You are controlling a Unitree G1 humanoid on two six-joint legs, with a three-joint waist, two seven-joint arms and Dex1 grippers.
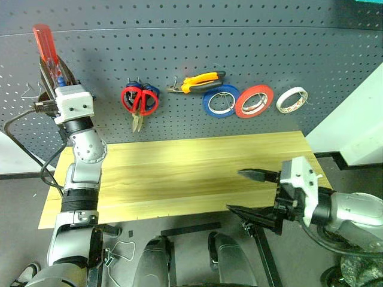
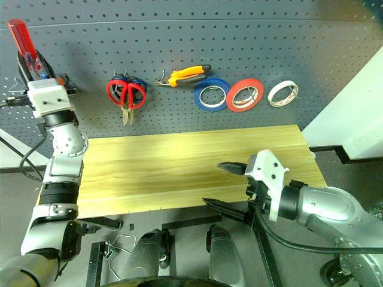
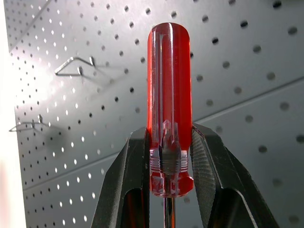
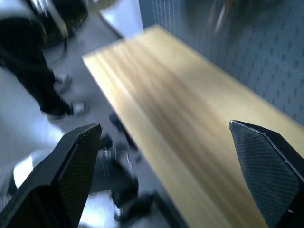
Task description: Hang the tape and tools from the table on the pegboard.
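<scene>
My left gripper (image 1: 50,73) is raised at the far left of the dark grey pegboard (image 1: 269,48), shut on the screwdriver (image 3: 168,85). The screwdriver's translucent red handle (image 1: 44,40) points up. Two bare wire hooks (image 3: 76,66) stick out of the board close by. Hanging on the board are red-handled scissors (image 1: 139,100), orange-and-black pliers (image 1: 200,81) and, at the right end, the whitish tape (image 1: 292,99). My right gripper (image 1: 234,191) hovers open near the front right edge of the yellow wooden table (image 1: 179,161), with nothing between its fingers.
A blue roll (image 1: 220,100) and a red roll (image 1: 254,100) hang between the pliers and the tape. Blue scissor handles (image 1: 151,91) peek out behind the red ones. A white wall panel (image 1: 359,119) stands at the right. A person's legs (image 4: 47,90) show beside the table's end.
</scene>
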